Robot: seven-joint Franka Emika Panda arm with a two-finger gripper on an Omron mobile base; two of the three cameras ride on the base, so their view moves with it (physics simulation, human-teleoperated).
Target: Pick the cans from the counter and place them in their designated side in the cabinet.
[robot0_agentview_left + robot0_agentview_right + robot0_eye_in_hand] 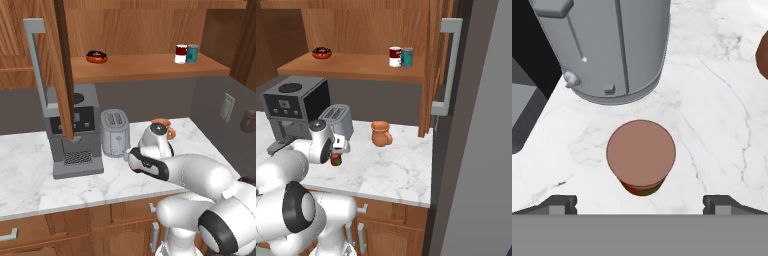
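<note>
Right now the claw (640,202) is hanging released, fingers spread wide, straight above the brown can (641,156) on the table (712,125) by the toaster (614,45), lining up to straddle it

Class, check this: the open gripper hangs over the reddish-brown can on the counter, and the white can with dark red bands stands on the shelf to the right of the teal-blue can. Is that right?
Not quite. The white can stands to the left of the teal-blue can on the cabinet shelf, as the right base view shows. The rest holds: the open gripper hangs over the reddish-brown can on the counter.
</note>
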